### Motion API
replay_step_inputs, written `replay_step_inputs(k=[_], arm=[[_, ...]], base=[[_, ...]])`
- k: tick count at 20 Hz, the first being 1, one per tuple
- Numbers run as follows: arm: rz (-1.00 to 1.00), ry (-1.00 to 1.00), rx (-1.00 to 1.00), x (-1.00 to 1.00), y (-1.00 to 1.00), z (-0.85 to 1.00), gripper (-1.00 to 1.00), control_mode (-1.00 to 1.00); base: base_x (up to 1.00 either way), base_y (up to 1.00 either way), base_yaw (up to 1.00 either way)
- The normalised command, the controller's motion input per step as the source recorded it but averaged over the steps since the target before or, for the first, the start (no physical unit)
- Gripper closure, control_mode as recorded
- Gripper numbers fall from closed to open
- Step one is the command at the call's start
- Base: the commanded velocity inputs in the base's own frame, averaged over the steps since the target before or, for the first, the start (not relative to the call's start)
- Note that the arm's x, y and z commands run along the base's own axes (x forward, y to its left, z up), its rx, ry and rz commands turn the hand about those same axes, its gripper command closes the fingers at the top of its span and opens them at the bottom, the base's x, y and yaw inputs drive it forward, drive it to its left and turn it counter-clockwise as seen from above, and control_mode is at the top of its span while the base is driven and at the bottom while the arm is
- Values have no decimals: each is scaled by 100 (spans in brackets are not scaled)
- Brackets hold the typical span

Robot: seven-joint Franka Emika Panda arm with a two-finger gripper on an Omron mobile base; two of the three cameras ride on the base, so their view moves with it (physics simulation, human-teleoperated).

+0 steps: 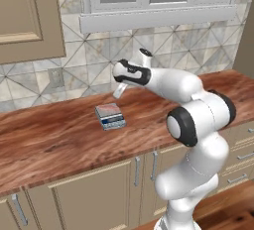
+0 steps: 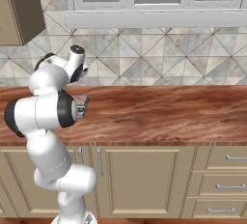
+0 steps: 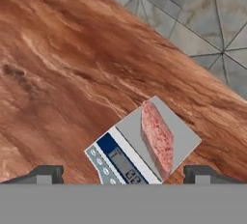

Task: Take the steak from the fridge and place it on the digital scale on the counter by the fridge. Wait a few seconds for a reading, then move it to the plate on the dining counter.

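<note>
The pinkish-red steak (image 3: pixel 157 138) lies flat on the grey square digital scale (image 3: pixel 181 133), whose dark display strip faces the counter's front. In the left base view the scale (image 1: pixel 111 118) with the steak (image 1: pixel 107 109) on top sits mid-counter on the reddish-brown worktop (image 1: pixel 49 135). My gripper (image 1: pixel 119 91) hovers just above and behind the scale, apart from the steak. It is open, and its fingertips (image 3: pixel 46 174) stand wide with nothing held. In the right base view my arm hides most of the scale (image 2: pixel 82 105).
A tiled wall (image 1: pixel 74 60) with an outlet (image 1: pixel 56 78) rises right behind the counter, under a window sill (image 1: pixel 158 20). An upper cabinet (image 1: pixel 25 16) hangs at the left. Beige cabinet fronts with metal handles (image 2: pixel 100 161) run below the worktop (image 2: pixel 169 107).
</note>
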Motion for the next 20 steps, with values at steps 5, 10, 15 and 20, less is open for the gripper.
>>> replay_step_inputs(k=[5,10,15,20], arm=[[-2,47,0,-34,1,12,-100,-100],[0,37,-8,-14,4,-29,-100,-100],[-1,6,-10,0,0,-24,-100,-100],[-1,-22,-20,-2,0,-6,-100,-100]], base=[[0,0,0],[0,0,0],[0,0,0],[0,0,0]])
